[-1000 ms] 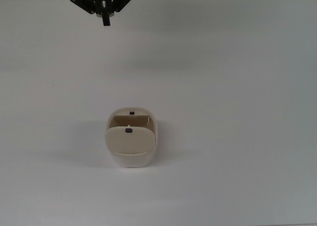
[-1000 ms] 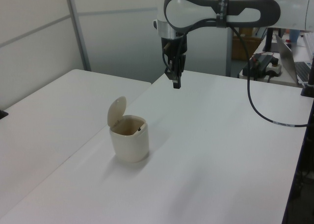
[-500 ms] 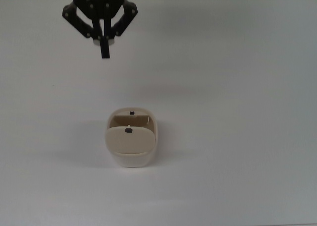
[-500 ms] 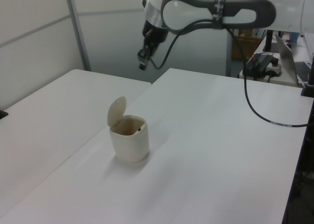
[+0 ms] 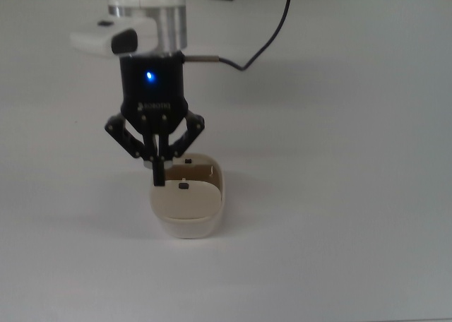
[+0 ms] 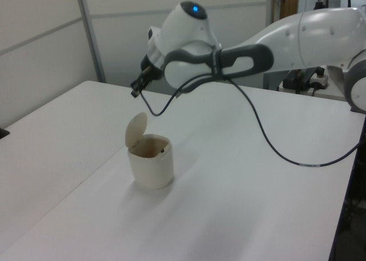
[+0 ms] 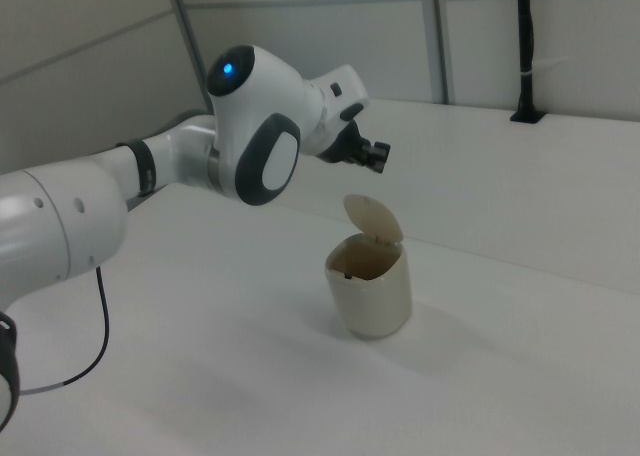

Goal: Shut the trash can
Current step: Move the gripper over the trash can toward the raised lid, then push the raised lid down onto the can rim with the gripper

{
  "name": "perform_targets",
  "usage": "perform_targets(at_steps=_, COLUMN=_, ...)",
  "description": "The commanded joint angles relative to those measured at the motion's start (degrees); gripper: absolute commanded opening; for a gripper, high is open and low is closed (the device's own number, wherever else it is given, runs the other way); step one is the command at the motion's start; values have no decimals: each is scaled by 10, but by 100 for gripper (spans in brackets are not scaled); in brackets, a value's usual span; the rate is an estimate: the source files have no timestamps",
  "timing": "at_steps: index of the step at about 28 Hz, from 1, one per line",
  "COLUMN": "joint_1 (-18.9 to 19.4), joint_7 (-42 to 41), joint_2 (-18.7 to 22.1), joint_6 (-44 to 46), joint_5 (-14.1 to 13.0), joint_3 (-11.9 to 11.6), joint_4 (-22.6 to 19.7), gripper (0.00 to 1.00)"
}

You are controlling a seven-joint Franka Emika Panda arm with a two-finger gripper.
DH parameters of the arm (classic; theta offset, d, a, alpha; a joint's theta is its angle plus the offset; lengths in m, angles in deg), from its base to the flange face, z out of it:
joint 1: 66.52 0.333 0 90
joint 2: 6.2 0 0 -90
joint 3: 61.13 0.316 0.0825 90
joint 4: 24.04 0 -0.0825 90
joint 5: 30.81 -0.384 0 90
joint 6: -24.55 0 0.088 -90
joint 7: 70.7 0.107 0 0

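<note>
Trash can (image 6: 151, 168): cream-beige all over, plain; lid (image 6: 136, 129) same cream, tiny black knob (image 5: 183, 186). Claw (image 5: 159, 174): black, with blue light on its body. Arm (image 7: 150, 176): white shells, dark grey joints, black cable (image 6: 274, 152). Worktop (image 5: 339, 195): plain white.

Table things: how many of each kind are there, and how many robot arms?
Trash can, cream, with its lid standing up: 1
Robot arm with a gripper: 1
Cable hanging from the arm: 1
Total: 3
</note>
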Motion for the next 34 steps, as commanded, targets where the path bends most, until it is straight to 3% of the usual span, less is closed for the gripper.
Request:
perform_targets(at_steps=1, joint_1=8, joint_7=17, joint_2=-23, joint_6=-12, joint_5=-11, joint_3=7, joint_4=5, gripper=0)
perform_targets(at_steps=24, joint_1=8, joint_7=18, joint_2=-23, joint_6=179, joint_5=-7, joint_3=11, joint_4=0, gripper=0)
perform_targets(at_steps=34, joint_1=11, joint_7=22, joint_2=-58, joint_6=200, joint_5=-4, joint_3=11, joint_4=-14, gripper=0)
